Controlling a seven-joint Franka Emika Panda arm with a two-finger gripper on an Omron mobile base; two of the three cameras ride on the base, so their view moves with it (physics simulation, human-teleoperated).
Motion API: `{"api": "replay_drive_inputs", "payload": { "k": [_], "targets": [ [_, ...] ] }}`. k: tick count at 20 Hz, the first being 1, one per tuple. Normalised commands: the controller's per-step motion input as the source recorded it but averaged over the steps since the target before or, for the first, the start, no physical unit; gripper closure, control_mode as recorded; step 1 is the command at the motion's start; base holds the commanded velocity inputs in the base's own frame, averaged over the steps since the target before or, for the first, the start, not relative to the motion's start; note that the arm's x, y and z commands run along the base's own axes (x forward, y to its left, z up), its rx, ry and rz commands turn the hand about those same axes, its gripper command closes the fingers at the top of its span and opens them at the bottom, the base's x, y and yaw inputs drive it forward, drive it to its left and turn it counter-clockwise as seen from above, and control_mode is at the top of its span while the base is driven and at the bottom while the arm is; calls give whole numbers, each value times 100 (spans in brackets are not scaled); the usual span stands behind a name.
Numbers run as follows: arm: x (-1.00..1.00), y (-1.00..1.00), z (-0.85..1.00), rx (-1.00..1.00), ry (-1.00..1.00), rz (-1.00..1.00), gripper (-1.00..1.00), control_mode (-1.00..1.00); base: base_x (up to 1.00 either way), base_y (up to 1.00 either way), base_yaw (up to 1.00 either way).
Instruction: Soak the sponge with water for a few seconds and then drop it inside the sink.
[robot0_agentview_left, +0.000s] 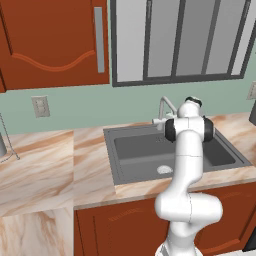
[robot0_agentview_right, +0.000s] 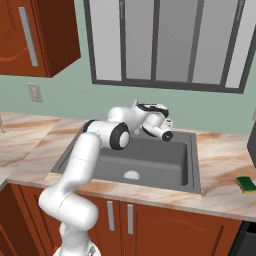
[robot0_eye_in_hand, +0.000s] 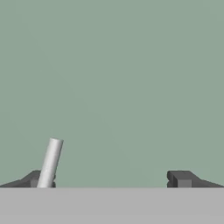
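Note:
The sponge (robot0_agentview_right: 246, 184), green with a yellow layer, lies on the counter right of the sink (robot0_agentview_right: 194, 165), far from my hand. The sink is a dark grey basin with a round silver drain (robot0_agentview_right: 131, 175). My arm reaches over the basin to the faucet (robot0_agentview_left: 165, 106) at the back rim. In the hand view my gripper (robot0_eye_in_hand: 109, 179) faces the green wall, open, nothing between its fingertips (robot0_eye_in_hand: 181, 178). A silver faucet lever (robot0_eye_in_hand: 49, 162) stands just in front of the left tip. The water is out of view.
Marble counter (robot0_agentview_left: 40, 165) runs left of the sink. A wall socket (robot0_agentview_left: 40, 106) sits at the left, with red wall cabinets (robot0_agentview_left: 50, 40) above and a window (robot0_agentview_right: 165, 40) behind the faucet. A dark appliance (robot0_agentview_right: 251, 145) stands at the far right.

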Motion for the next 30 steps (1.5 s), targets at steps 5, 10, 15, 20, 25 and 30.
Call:
{"api": "replay_drive_inputs", "payload": {
  "k": [5,10,15,20,25,30],
  "targets": [
    [0,-40,-28,0,0,0,-100,-100,0,0,0],
    [0,-43,-35,0,0,-1,-100,-100,0,0,0],
    [0,-39,-36,0,0,-1,-100,-100,0,0,0],
    [0,-40,-36,0,0,-2,-100,-100,0,0,0],
    [0,-41,-35,0,0,-2,-100,-100,0,0,0],
    [0,-38,-36,0,2,-2,-100,-100,0,0,0]
  ]
}}
